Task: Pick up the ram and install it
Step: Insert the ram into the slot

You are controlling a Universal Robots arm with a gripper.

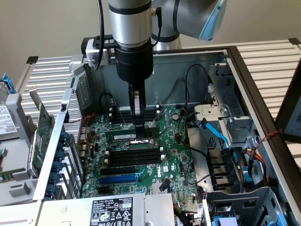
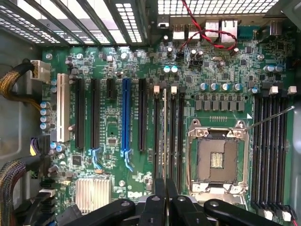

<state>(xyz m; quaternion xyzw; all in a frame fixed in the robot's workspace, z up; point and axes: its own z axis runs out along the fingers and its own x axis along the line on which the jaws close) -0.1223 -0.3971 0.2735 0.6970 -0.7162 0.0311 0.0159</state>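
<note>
Arm reaching down into the open computer case, gripper pinched on the ram.

At the exterior view's left a broad green expansion card (image 1: pixel 43 126) stands outside the case wall. Next comes the motherboard (image 1: pixel 174 160), where the gripper (image 1: pixel 138 123) hangs straight down, its fingers (image 2: pixel 160 194) drawn narrow around the ram (image 2: pixel 164 120). The ram stands on edge along a memory slot, near the open processor socket (image 2: pixel 217 160). Blue cables (image 1: pixel 217 136) loop at the exterior view's right.
</note>
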